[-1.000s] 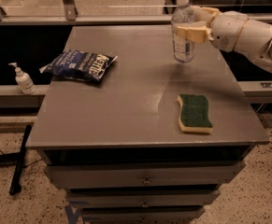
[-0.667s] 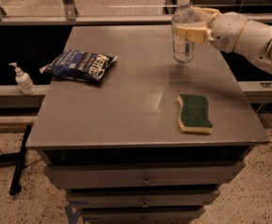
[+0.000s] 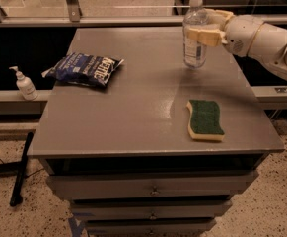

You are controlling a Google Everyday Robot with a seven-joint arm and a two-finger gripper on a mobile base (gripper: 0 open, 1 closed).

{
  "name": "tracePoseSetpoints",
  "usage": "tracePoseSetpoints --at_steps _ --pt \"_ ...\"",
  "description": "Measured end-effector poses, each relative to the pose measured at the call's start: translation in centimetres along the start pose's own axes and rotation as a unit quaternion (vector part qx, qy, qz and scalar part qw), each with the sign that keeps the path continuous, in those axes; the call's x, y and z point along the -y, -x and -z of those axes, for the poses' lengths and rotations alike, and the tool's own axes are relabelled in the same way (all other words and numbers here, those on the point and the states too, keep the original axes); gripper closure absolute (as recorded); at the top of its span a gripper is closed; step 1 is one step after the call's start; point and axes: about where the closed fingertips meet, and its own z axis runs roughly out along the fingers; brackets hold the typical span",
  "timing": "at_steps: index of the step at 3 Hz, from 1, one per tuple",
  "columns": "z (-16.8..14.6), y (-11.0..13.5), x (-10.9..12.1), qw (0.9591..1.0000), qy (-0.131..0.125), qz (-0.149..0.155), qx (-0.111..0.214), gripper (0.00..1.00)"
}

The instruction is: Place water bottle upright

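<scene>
The water bottle (image 3: 194, 52) is a clear plastic bottle with a white cap and a pale label. It stands upright at the back right of the grey table (image 3: 133, 117), and its base looks to rest on the tabletop. My gripper (image 3: 195, 27) reaches in from the right. Its cream fingers (image 3: 204, 35) are closed around the bottle's upper body, just below the shoulder. The white arm extends off the right edge of the view.
A green and yellow sponge (image 3: 205, 119) lies near the table's front right. A dark blue chip bag (image 3: 85, 68) lies at the left. A small white pump bottle (image 3: 23, 83) stands on a ledge left of the table. Drawers sit below the tabletop.
</scene>
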Motion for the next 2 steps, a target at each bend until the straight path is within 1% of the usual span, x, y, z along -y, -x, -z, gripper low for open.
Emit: tracePoseSetpoints --at_steps 2 --pt "0.12 -0.7 0.84 0.9998 -0.009 -0.018 0.001 1.0"
